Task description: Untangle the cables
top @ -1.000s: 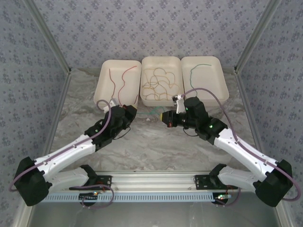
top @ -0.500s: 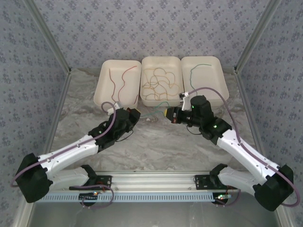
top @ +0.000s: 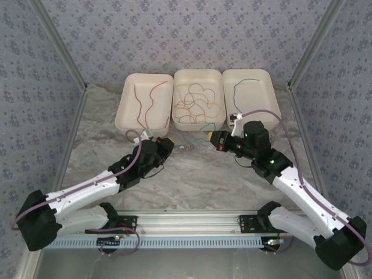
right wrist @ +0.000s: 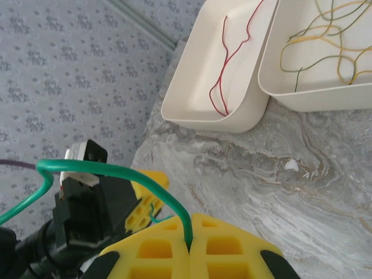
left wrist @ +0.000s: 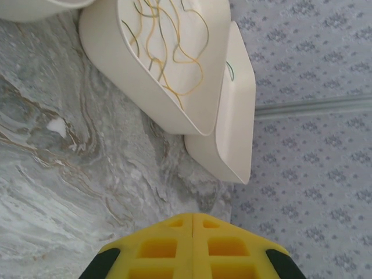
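**Green cable pinched over the desk, below three trays**

The marbled desk [top: 192, 174] carries three white trays in a row at upper centre. The left tray [top: 125, 110] holds the red cables [top: 138, 103]. The middle tray [top: 180, 78] holds a yellow and green tangle [top: 195, 102]. The right tray [top: 264, 110] holds one green wire [top: 244, 81].

The left arm [top: 87, 192] reaches up from the lower left and the right arm [top: 302, 192] from the lower right. Their tips face each other just below the middle tray.

The right end effector [top: 213, 138] is clenched on a green cable [right wrist: 116, 171]. The cable arches left across the left end effector [top: 167, 141], partly hiding it in the right wrist view. The left end effector's yellow fingers [left wrist: 163, 247] are pressed together, and I cannot tell whether they pinch anything.

A small white fleck [left wrist: 57, 126] lies on the desk.
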`<state>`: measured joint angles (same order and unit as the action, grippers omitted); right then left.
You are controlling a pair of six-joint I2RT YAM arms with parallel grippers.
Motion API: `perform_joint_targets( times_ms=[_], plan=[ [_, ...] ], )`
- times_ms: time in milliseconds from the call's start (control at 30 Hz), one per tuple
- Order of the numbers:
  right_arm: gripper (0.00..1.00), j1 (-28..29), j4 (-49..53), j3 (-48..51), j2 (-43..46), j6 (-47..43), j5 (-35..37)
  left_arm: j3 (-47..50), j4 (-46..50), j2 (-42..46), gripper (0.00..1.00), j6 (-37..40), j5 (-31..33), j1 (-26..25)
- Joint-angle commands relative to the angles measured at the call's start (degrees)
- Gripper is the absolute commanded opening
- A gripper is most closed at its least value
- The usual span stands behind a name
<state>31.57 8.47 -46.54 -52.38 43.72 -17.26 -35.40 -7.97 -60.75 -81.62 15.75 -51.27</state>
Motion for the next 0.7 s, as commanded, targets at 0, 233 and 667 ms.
perform_joint_targets(
  times_ms=[0,233,667],
  plan=[
    [0.0,-3.4,-8.6,-0.9,2.9,2.7,9.5,3.6,6.5,-0.4,0.0,3.0,4.6,-0.7],
    [0.0,-4.7,-17.7,-0.9,2.5,5.4,16.6,2.9,7.6,-5.8,0.0,6.0,5.3,-7.9],
    [0.0,-8.5,-25.6,-1.2,1.0,10.5,23.3,-2.8,4.6,-17.8,0.0,9.3,6.8,-16.4]
  ],
)
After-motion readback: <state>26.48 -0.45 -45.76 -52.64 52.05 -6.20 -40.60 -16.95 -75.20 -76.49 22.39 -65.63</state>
